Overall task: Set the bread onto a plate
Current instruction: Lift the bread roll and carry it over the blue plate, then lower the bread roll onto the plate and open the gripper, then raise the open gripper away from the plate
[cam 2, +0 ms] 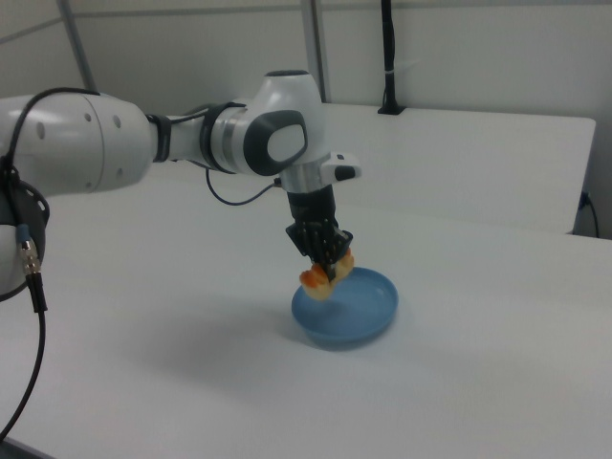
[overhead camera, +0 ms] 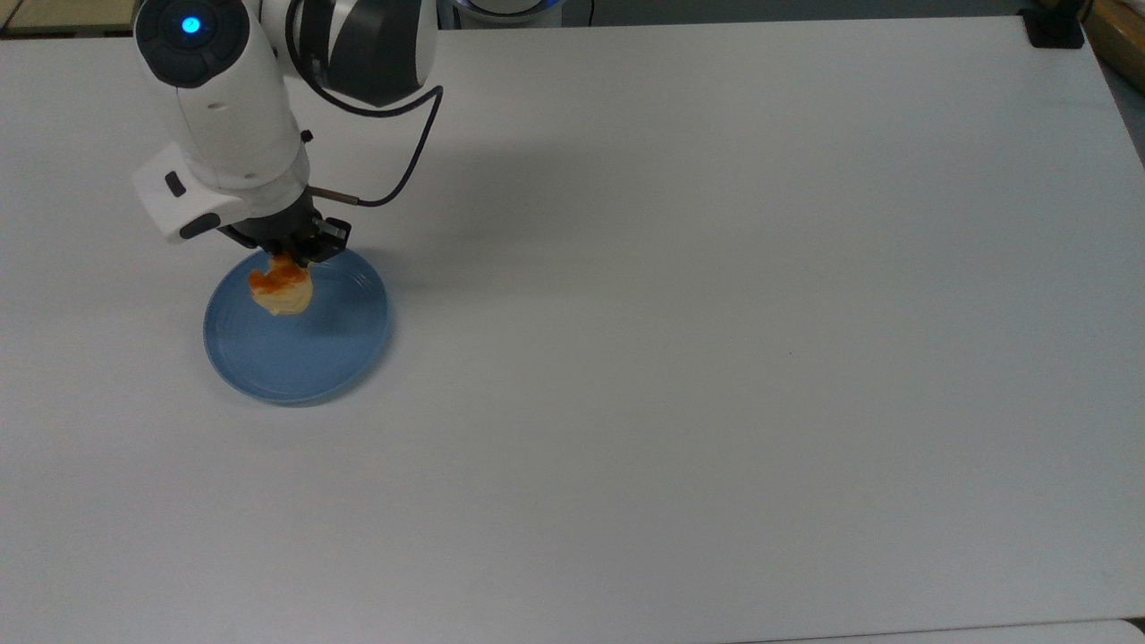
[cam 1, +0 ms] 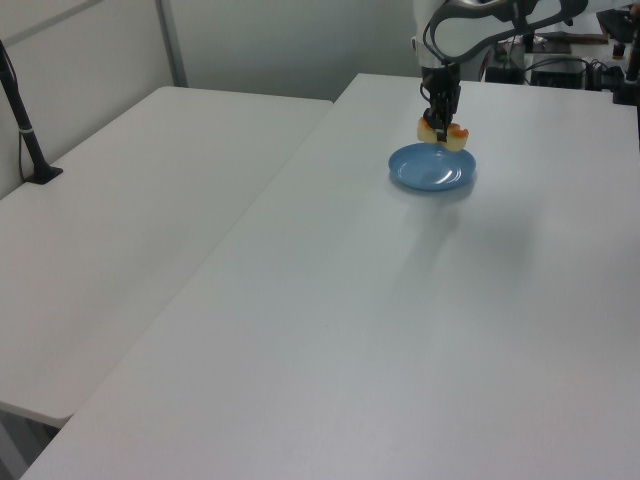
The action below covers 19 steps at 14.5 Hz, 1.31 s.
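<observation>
The bread [overhead camera: 281, 292] [cam 1: 444, 134] [cam 2: 325, 275], a pale-yellow roll with orange-brown glaze, hangs in my gripper [overhead camera: 284, 259] [cam 1: 440, 125] [cam 2: 326, 260], which is shut on it from above. It is held a little above the round light-blue plate [overhead camera: 322, 356] [cam 1: 425, 172] [cam 2: 359, 311], over the plate's far-left part in the top view. In the right view the roll hangs over the plate's left rim without touching it. The plate lies flat on the white table [overhead camera: 716, 358].
My white arm [overhead camera: 224, 116] [cam 2: 143, 143] reaches over the table from the top view's upper left. A black post [cam 1: 25, 125] stands on a second white table at the left view's left. A black clamp [overhead camera: 1055, 27] sits at the table's far right corner.
</observation>
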Available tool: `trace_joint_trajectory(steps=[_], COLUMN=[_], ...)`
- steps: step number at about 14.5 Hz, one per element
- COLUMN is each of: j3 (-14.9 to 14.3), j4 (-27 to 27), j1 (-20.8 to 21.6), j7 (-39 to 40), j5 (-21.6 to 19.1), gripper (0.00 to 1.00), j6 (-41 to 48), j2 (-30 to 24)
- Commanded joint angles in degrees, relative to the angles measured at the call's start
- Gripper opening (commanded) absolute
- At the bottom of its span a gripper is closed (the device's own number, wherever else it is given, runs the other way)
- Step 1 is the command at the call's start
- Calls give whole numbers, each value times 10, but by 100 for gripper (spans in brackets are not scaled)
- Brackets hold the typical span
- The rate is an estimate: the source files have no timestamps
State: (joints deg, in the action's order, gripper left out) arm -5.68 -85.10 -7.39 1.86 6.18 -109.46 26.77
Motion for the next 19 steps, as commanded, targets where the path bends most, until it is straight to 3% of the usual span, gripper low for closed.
trace_joint_trajectory(steps=[1, 3, 5, 7, 11, 19], j3=[-1, -1, -1, -1, -1, 12], j4=[13, 13, 11, 10, 10, -44], j1=[-5, -3, -3, -3, -2, 33], j7=[-2, -24, -45, -47, -47, -49], j5=[26, 32, 43, 43, 38, 24], gripper=[22, 33, 60, 100, 100, 100], j6=[-30, -45, -50, -51, -46, 71], j2=[31, 45, 48, 48, 28, -135])
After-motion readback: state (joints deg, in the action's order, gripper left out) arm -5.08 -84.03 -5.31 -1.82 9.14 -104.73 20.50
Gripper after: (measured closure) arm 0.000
